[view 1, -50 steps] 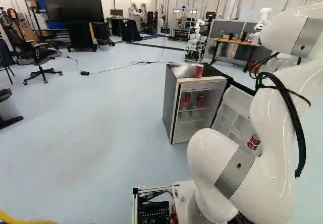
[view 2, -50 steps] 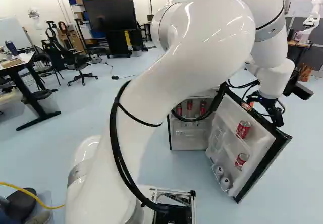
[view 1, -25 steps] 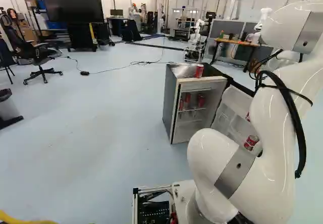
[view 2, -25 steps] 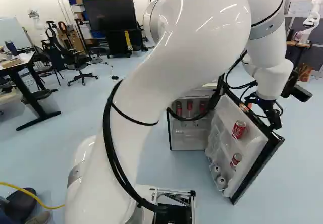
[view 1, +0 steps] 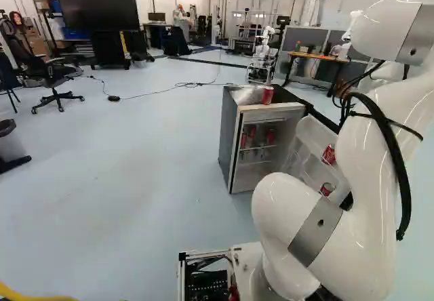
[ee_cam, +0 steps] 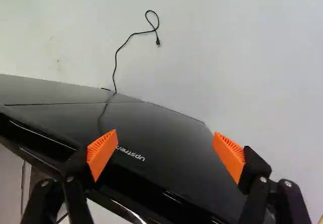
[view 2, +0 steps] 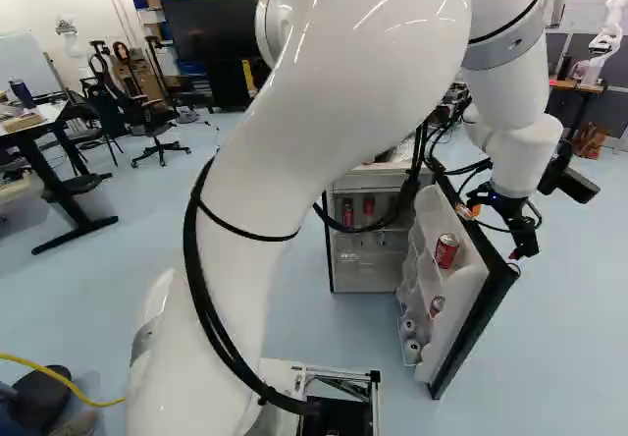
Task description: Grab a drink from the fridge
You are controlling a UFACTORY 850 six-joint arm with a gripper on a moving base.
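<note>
Door [view 2: 471, 326]: stood open; closing it seemed in hand.
Gripper [ee_cam: 165, 133]: jaws were apart, empty.
Next move: likely needed steady outside pressure.

Both base views from behind toward one fridge [view 1: 229, 135]; wrist view closer

Setting: robotics lab or workshop. I see another white robot arm [view 2: 610, 38], grey partition panels [view 1: 304, 38], a workbench [view 1: 317, 57], a wheeled office chair [view 1: 51, 77] and ceiling pipework.
</note>
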